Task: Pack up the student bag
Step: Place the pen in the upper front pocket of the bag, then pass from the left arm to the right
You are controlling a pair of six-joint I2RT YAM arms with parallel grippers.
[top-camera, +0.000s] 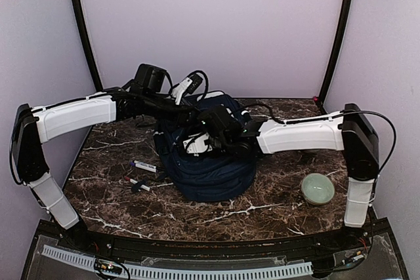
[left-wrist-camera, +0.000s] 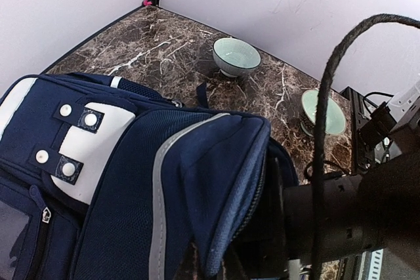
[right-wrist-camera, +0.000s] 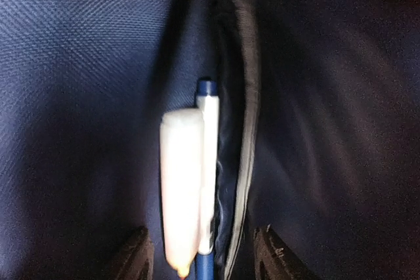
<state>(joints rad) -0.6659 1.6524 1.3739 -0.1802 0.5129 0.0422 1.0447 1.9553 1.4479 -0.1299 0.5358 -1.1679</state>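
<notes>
Nearest, on the marble surface (top-camera: 262, 211) left of the student bag (top-camera: 210, 172), lie 2 markers (top-camera: 144, 166), loose and a little apart. Right of the bag sits 1 pale green bowl (top-camera: 317, 188), and the left wrist view shows a 2nd bowl (left-wrist-camera: 236, 56) farther back on that side — 2 bowls in all. The 1 bag slumps at mid-surface, mouth up. Its soft navy fabric will likely sag and fold wherever it is not held, so the firmer zip rim or a strap looks a better hold than the loose panels. The right gripper (right-wrist-camera: 200, 234) is inside the bag, fingers spread. Between and past them lie 1 white marker (right-wrist-camera: 181, 188) and 1 blue-tipped pen (right-wrist-camera: 208, 162), touching neither finger as far as shows — light, smooth, apt to roll. At the bag's far rim the left gripper (top-camera: 197, 100) is pressed together. Its fingers are hidden, so I cannot tell whether it pinches the raised flap.
</notes>
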